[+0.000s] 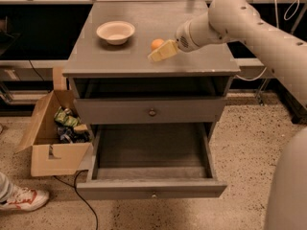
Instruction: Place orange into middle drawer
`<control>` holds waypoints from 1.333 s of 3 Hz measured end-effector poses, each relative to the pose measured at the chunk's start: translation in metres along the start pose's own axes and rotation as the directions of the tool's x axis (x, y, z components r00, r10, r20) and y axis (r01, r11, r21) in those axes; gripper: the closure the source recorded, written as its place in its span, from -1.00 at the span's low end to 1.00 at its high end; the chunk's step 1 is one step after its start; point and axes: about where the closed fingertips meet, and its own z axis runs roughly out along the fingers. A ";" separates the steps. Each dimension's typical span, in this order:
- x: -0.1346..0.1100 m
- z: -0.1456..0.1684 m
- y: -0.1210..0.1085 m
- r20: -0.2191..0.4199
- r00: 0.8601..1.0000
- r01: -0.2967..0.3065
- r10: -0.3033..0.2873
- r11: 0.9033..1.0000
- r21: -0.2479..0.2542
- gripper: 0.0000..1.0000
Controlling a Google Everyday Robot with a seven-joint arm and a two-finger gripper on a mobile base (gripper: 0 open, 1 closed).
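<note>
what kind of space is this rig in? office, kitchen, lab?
Probably a robot test lab: speckled hard floor, open cardboard box of packets on it, a lone grey drawer cabinet. The gripper is beside the orange on the cabinet top.

The robot's hand (162, 51) hovers low over the grey worktop (206, 59), just beside the orange (155, 43). Below, the middle drawer (151, 150) stands pulled open. A cream bowl (115, 31) sits nearby.

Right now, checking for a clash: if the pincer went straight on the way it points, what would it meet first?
Probably the orange, right beside the pincer. Depth is unclear, so it may pass in front and meet the cabinet top instead.
</note>
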 end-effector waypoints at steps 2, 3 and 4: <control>-0.011 0.048 0.002 0.035 0.998 -0.046 0.046 0.999 -0.019 -0.67; -0.014 0.049 0.001 0.088 0.993 -0.071 0.076 0.996 -0.058 -0.21; -0.013 0.038 0.007 0.137 0.988 -0.064 0.077 0.993 -0.099 0.26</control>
